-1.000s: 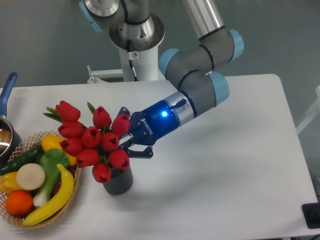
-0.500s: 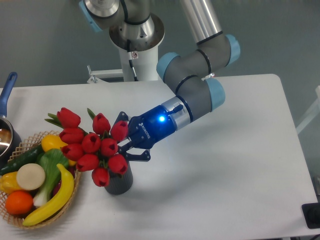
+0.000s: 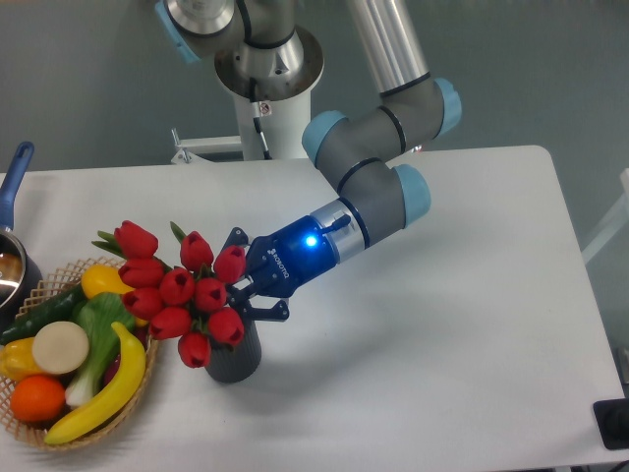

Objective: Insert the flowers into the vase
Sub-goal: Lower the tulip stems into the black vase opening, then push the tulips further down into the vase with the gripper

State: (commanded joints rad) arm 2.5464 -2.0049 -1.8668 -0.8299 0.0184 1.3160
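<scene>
The flowers (image 3: 182, 297) sat left of the middle of the picture, with their red buds leaning out to the left over the vase (image 3: 234, 356). The gripper (image 3: 242, 291) was just to the right of the buds, touching the bunch. Its fingers were closed on the stems. The dark vase stood right under the bunch, on the white table (image 3: 442, 344), beside the wicker basket (image 3: 138, 379).

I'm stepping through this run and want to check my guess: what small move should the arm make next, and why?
Probably keep easing the flowers straight down. The gripper holds them at the stems just above the vase, and the buds lean left toward the basket, so they look not fully seated yet.
</scene>
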